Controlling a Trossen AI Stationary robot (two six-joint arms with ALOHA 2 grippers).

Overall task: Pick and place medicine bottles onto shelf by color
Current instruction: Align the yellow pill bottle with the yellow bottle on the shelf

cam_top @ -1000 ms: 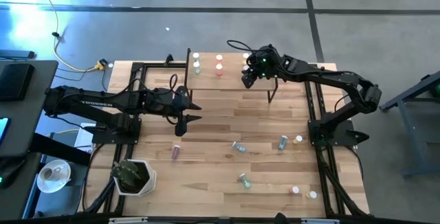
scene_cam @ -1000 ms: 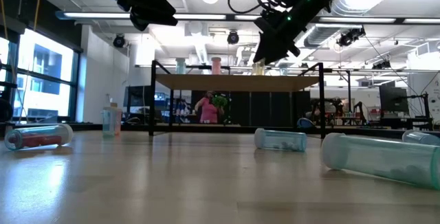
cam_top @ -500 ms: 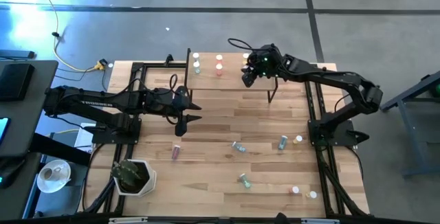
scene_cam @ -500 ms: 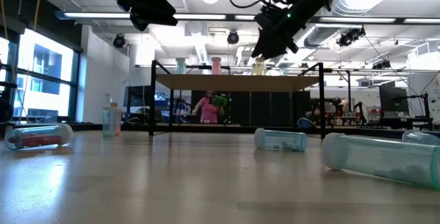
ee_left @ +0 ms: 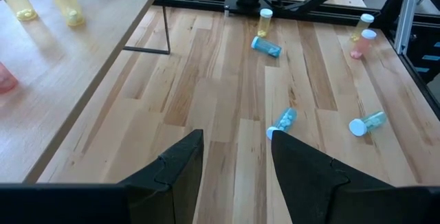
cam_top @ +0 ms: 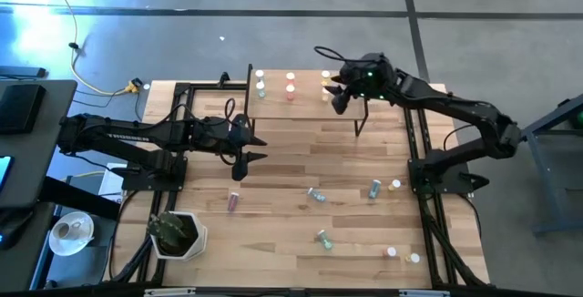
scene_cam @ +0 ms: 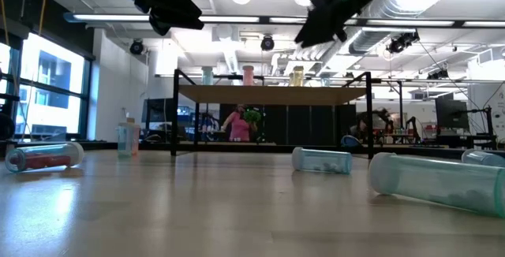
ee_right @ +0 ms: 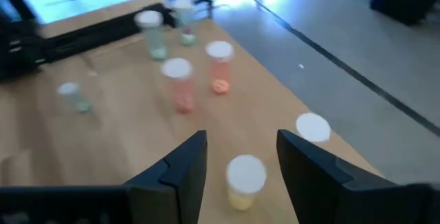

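1. yellow white-capped medicine bottle [ee_right: 244, 181] stood upright on the light-wood shelf [cam_top: 305, 106], just ahead of the right gripper [ee_right: 237, 159].
2. right gripper's jaws stood apart, empty.
3. left gripper [ee_left: 234, 162] waited mid-table, jaws apart, empty.

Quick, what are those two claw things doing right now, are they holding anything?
Left gripper: open, empty, hovering over the table.
Right gripper: open, empty, above a yellow bottle standing on the shelf.
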